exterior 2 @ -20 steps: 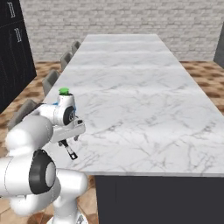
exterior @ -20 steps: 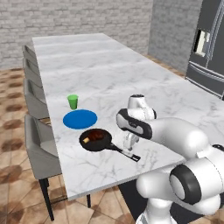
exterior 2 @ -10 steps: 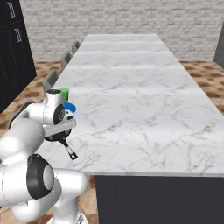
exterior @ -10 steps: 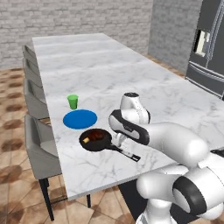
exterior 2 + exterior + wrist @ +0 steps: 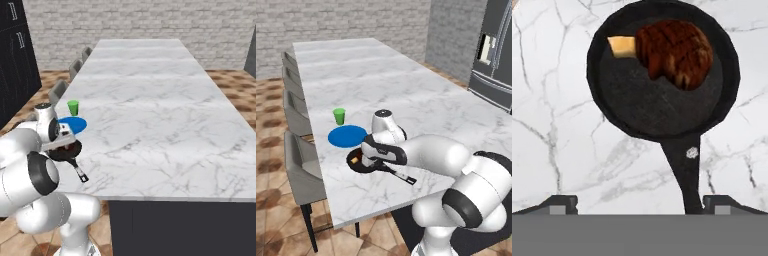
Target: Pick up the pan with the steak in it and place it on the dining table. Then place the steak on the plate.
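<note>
The black pan (image 5: pixel 652 110) rests on the marble dining table (image 5: pixel 406 100), its long handle (image 5: pixel 684 170) running back between my fingertips (image 5: pixel 559 202). Inside it lies the reddish-brown steak (image 5: pixel 674 52) with a tan bit at one end. My gripper (image 5: pixel 641 205) hangs open above the pan, holding nothing. From the left base view the hand (image 5: pixel 381 150) covers most of the pan (image 5: pixel 353 165); the handle end pokes out on the right. Just beyond the pan lies the blue plate (image 5: pixel 347 136). The right base view has the pan (image 5: pixel 67 152) under my gripper (image 5: pixel 62 145), beside the plate (image 5: pixel 74 125).
A small green cup (image 5: pixel 339 116) stands just past the plate. Grey chairs (image 5: pixel 298 165) line the table's left side. The table's near edge (image 5: pixel 371 212) runs close below the pan. A dark fridge (image 5: pixel 496 55) stands at the far right.
My hand has swung left from over the handle to over the pan itself and dropped lower. Pan, steak, plate and cup have stayed put. The jaws stay open.
</note>
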Tool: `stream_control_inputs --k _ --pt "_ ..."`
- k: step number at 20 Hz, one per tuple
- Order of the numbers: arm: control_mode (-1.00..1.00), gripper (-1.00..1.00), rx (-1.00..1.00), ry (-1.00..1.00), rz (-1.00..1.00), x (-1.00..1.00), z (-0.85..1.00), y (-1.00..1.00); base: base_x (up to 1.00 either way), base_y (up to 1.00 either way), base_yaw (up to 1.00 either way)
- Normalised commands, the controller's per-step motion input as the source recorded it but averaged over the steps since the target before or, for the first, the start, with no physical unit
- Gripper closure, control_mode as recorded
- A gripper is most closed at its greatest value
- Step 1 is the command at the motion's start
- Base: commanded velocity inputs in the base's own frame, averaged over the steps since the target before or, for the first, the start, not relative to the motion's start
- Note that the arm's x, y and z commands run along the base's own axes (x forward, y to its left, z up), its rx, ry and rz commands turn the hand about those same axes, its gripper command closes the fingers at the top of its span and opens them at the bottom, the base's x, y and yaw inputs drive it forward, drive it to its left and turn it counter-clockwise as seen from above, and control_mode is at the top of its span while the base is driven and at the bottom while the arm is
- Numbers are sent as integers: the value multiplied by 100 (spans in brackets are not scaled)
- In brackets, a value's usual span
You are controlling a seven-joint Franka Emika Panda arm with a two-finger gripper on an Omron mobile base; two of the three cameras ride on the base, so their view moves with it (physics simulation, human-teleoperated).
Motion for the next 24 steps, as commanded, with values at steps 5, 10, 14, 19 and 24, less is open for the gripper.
stream_control_inputs --k 5,10,14,19,24 --pt "-100 -100 -8 4 -17 65 0 42 0 0 0" --pt "-100 -100 0 10 -16 66 0 21 0 0 0" --pt "-100 -100 0 4 -25 52 0 25 0 0 0" --pt "-100 -100 0 0 -26 24 -3 20 0 0 0" --pt "-100 -100 4 0 -8 1 0 1 0 0 0"
